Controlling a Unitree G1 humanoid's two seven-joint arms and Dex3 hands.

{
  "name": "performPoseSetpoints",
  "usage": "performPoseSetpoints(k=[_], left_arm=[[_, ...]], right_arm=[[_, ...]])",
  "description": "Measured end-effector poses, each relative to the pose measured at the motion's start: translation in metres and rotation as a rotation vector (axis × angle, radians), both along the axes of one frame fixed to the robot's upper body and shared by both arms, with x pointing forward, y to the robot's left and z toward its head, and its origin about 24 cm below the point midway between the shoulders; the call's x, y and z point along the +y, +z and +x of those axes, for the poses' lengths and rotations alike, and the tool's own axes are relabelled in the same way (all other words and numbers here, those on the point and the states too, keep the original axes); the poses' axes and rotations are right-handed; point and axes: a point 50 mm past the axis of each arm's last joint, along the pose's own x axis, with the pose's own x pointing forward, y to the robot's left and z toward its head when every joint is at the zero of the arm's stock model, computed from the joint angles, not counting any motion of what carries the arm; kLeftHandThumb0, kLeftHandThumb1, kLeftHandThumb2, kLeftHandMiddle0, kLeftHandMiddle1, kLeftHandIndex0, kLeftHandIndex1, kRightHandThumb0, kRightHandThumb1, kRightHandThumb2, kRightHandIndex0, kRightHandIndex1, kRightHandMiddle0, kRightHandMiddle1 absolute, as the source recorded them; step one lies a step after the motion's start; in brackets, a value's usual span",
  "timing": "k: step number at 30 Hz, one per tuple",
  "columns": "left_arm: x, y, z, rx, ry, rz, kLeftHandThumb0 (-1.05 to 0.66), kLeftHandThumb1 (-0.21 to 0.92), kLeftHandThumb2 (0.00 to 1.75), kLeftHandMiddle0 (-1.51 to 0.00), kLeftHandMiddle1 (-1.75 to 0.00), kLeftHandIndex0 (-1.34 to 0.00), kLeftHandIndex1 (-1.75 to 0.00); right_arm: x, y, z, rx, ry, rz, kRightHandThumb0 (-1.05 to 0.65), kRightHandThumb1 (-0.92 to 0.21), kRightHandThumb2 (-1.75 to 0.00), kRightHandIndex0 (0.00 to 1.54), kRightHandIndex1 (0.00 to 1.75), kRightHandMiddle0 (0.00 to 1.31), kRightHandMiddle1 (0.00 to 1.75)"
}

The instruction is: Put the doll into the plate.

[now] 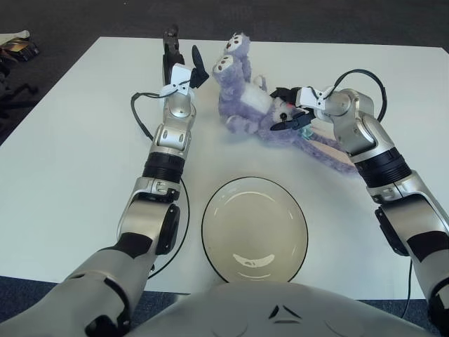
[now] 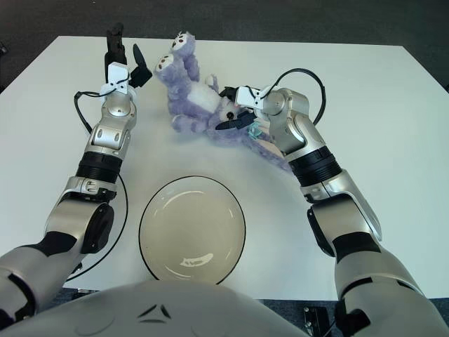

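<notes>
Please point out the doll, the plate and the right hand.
doll [image 1: 242,84], left eye view, on its purple body.
plate [image 1: 210,232], left eye view, on its left rim.
right hand [image 2: 235,109], right eye view, between its fingers, against the doll.

White table [image 1: 63,161], dark grey carpet floor [image 1: 316,21] (clutter at far left)

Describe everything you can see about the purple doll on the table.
The doll is a fuzzy lavender plush animal with a white belly and pale round paw pads, lying tilted on the white table beyond the plate, not in it. Its long tail trails toward the robot's right. The right hand presses its fingers against the doll's side; a full grasp isn't clear. The left hand shows open beside its raised paws, apart from them.
</notes>
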Motion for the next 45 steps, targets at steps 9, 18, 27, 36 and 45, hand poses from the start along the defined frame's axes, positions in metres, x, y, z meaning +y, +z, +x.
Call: performPoseSetpoints(k=[9, 18, 27, 36, 45], left_arm=[[-0.001, 0.0, 0.0, -0.001, 0.002, -0.032, -1.04, 0.92, 0.96, 0.0, -0.22, 0.0, -0.6], [-0.001, 0.003, 0.001, -0.02, 0.01, -0.056, -1.03, 0.92, 0.94, 0.0, -0.16, 0.0, -0.58], [-0.004, 0.006, 0.0, -0.054, 0.016, -0.043, -1.02, 0.92, 0.93, 0.0, -0.05, 0.0, -0.52], [-0.006, 0.009, -0.002, -0.097, 0.008, -0.047, -1.04, 0.92, 0.95, 0.0, 0.0, 0.0, -0.48], [-0.007, 0.012, -0.003, -0.133, 0.003, -0.022, -1.0, 0.92, 0.95, -0.06, -0.03, 0.0, -0.46]], right_arm=[[0.003, -0.003, -0.001, 0.005, 0.011, -0.026, -0.87, -0.81, -0.41, 0.04, 0.18, 0.0, 0.47], [0.006, -0.006, 0.0, -0.074, 0.005, -0.099, -0.88, -0.76, -0.42, 0.05, 0.29, 0.0, 0.5], [0.005, -0.015, 0.001, -0.192, -0.058, -0.194, -0.81, -0.56, -0.64, 0.0, 0.04, 0.0, 0.28], [0.007, -0.023, -0.002, -0.273, -0.145, -0.298, -0.69, -0.46, -0.79, 0.02, 0.01, 0.0, 0.2], [0.01, -0.03, -0.005, -0.336, -0.153, -0.346, -0.73, -0.51, -0.78, 0.0, 0.0, 0.0, 0.15]])
